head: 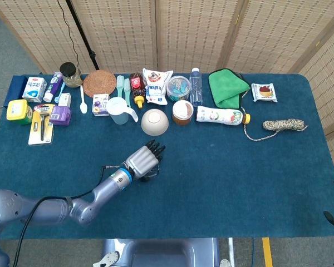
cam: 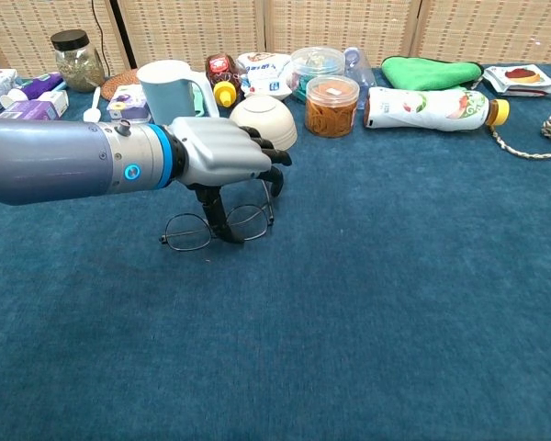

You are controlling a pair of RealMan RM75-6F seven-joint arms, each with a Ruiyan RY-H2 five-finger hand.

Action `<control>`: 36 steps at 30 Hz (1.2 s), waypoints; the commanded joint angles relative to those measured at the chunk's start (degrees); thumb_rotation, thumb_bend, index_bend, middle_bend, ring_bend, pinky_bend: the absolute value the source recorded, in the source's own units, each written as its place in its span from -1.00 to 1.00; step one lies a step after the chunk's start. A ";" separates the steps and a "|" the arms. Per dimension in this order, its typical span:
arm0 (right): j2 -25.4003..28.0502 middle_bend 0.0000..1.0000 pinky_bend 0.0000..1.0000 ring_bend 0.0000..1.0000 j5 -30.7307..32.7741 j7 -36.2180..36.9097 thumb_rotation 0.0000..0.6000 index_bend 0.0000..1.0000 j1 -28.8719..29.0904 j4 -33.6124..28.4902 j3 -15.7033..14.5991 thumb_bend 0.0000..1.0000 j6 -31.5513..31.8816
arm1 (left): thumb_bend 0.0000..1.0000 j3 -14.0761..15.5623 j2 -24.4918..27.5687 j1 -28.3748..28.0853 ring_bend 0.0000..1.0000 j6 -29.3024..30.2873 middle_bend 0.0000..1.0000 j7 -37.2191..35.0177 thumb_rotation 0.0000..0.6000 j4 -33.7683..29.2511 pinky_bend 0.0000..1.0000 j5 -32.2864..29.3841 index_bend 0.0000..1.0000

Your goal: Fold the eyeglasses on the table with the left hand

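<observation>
We see the left robot hand poised over the eyeglasses on the blue desk, its dark fingers curled down onto the frame near the bridge. Whether they truly pinch the wire, we cannot tell. The risk, in our judgement: thin metal slides on cloth, so a push on a temple could drag the whole pair instead of hinging it (or bend it). The chest view shows both lenses and the finger contact; the head view hides the eyeglasses almost wholly under the hand, yet shows the white bowl just beyond. The right robot hand shows only its dark fingers, at the right edge of the head view.
</observation>
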 commanded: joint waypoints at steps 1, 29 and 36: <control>0.01 -0.80 -0.33 -0.71 0.04 -0.03 1.00 -0.43 -0.01 -0.04 0.03 -1.00 0.01 | -0.60 0.29 0.12 -0.30 -1.00 -0.27 -1.00 0.32 0.24 0.04 -1.00 -0.18 -0.55; -0.04 -0.80 -0.32 -0.71 0.24 -0.62 1.00 -0.43 0.00 -0.65 0.22 -1.00 -0.11 | -0.59 1.24 0.69 -0.69 -1.00 0.20 -1.00 -0.73 0.58 -0.23 -1.00 -1.57 -0.18; -0.09 -0.80 -0.32 -0.71 0.39 -0.48 1.00 -0.43 -0.08 -0.58 0.39 -1.00 0.12 | -0.59 0.98 0.76 -0.60 -1.00 0.65 -1.00 -1.26 0.61 -1.08 -1.00 -1.75 -0.06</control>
